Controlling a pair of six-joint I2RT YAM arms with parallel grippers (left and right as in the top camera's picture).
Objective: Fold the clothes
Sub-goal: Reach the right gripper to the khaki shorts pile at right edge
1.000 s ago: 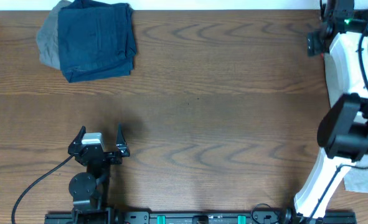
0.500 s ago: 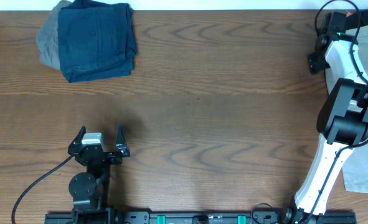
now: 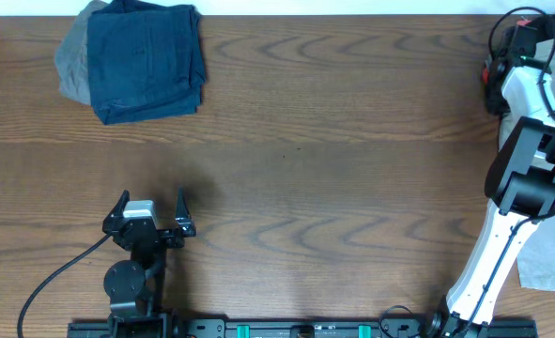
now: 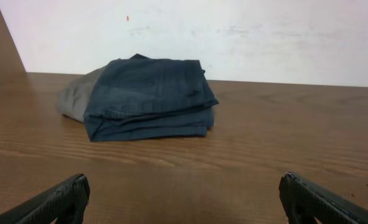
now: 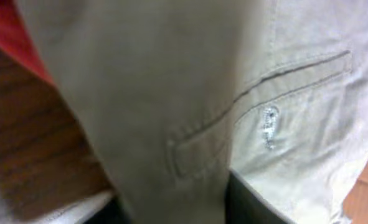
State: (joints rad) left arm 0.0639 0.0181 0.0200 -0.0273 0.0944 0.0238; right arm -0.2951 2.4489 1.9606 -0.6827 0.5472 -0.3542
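The clothes (image 5: 283, 74), pale khaki shorts with a seamed pocket and a small button, fill the right wrist view. A thick fold of them (image 5: 165, 124) runs down between the dark fingers (image 5: 252, 202) of my right gripper (image 5: 171, 205), which is shut on it. From overhead, the right gripper (image 3: 499, 75) is at the table's far right edge, and more pale cloth (image 3: 547, 268) lies at the lower right. My left gripper (image 3: 151, 201) rests near the front left, open and with nothing between its fingers (image 4: 59, 202).
A folded dark navy garment (image 3: 146, 61) lies on a grey one (image 3: 70, 61) at the back left; the left wrist view shows the navy garment (image 4: 149, 96) ahead. Red cloth (image 5: 15, 37) lies beside the shorts. The white right arm (image 3: 502, 235) stands along the right edge.
The right arm has swung further toward the right edge, and its gripper has closed on a fold of the shorts. The left arm has not moved.
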